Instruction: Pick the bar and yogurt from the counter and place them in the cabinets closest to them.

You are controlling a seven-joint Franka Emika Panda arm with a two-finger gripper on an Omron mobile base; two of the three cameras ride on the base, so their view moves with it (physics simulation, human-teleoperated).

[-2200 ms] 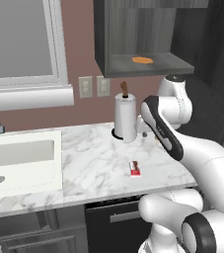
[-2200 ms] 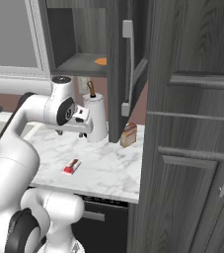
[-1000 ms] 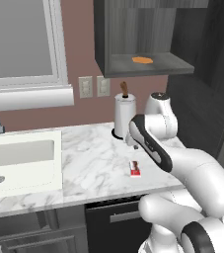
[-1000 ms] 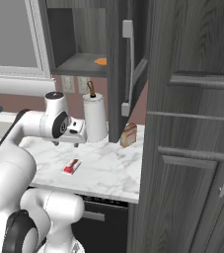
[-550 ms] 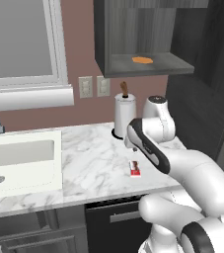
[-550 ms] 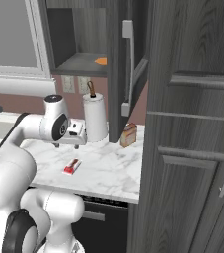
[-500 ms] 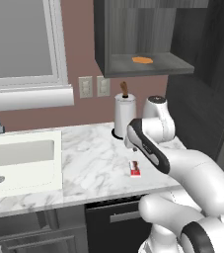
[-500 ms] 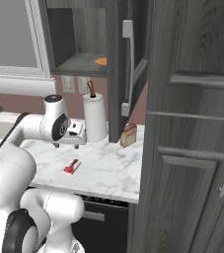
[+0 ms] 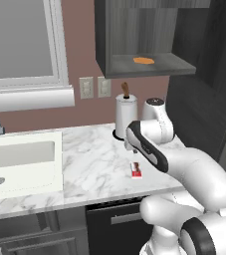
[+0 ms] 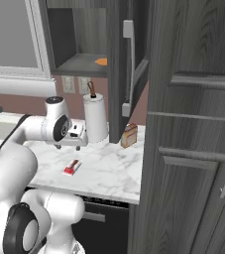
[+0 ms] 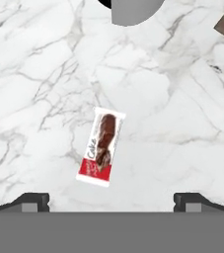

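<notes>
The bar (image 11: 101,146), a red packet with a white end, lies flat on the white marble counter (image 11: 182,123), just ahead of and between my dark fingertips (image 11: 32,200). My gripper (image 11: 111,203) hangs above it, open wide with nothing between the jaws. From the base, the bar (image 9: 136,170) rests near the counter's front edge, under my hand. In the right base view my gripper (image 10: 69,146) hovers a little above the bar (image 10: 72,167). An open dark grey wall cabinet (image 9: 134,35) hangs above the counter (image 9: 89,164). The yogurt is by the tall cabinet wall.
A white paper towel roll (image 9: 126,117) stands upright just behind my hand, its grey round base (image 11: 135,10) close ahead. The tan-brown yogurt box sits by the tall cabinet wall. An orange thing (image 9: 143,61) lies on the cabinet shelf. A sink (image 9: 20,159) is at left.
My arm has swung down and forward, lowering the hand over the bar. The jaws have stayed open. The bar has not moved.
</notes>
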